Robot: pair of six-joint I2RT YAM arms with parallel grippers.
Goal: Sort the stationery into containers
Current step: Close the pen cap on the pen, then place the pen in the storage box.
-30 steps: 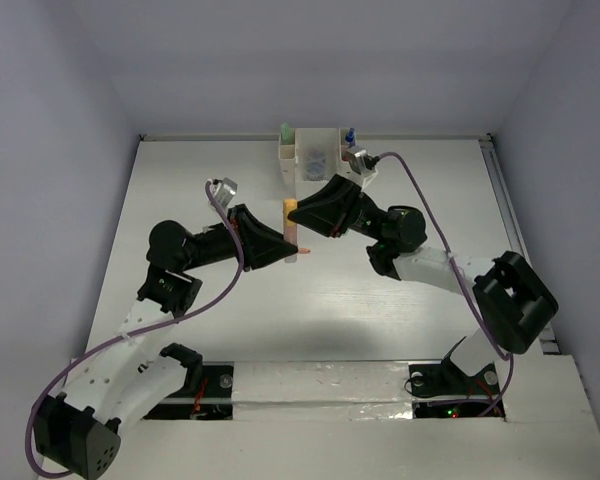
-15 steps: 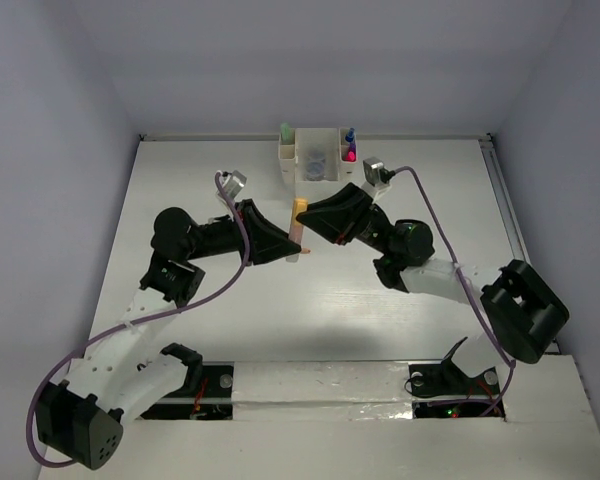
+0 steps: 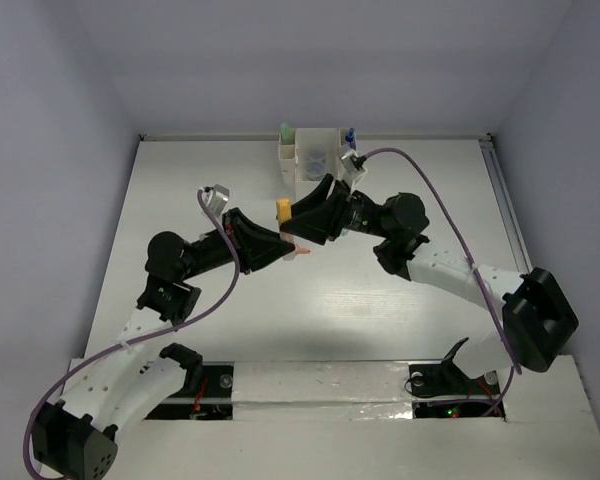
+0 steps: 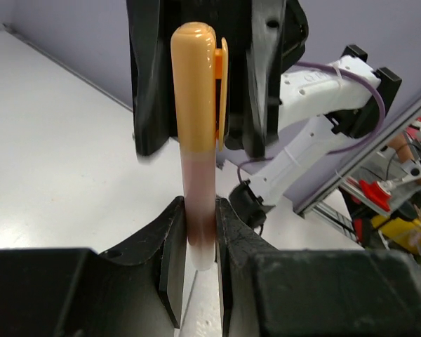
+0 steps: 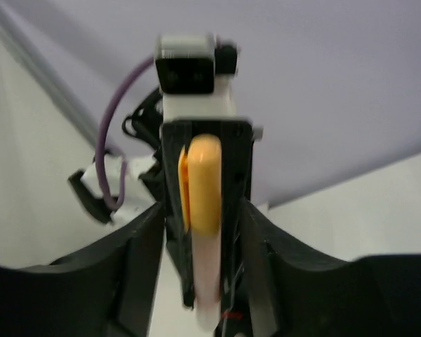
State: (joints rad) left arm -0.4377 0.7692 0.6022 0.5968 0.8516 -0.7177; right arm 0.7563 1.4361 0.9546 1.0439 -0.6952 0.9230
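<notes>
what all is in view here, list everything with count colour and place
peach plastic marker with orange cap: one, peach and orange, held between the two grippers
white plastic box-shaped desk organizer: one, white, far middle of the table
mint green marker: one, organizer's left side compartment
tiny blue-capped bottle: one, organizer's right side
round tubs: count unclear, bluish, middle compartment
flat white table: one
left gripper: black, shut on the marker's lower end
right gripper: black, open around the cap

The slim plastic marker [image 4: 198, 210] was peach-orange at its cap and pinkish-white along its barrel; the box-shaped plastic organizer [image 3: 317, 131] was white, the stubby marker [image 3: 285, 130] mint green.
</notes>
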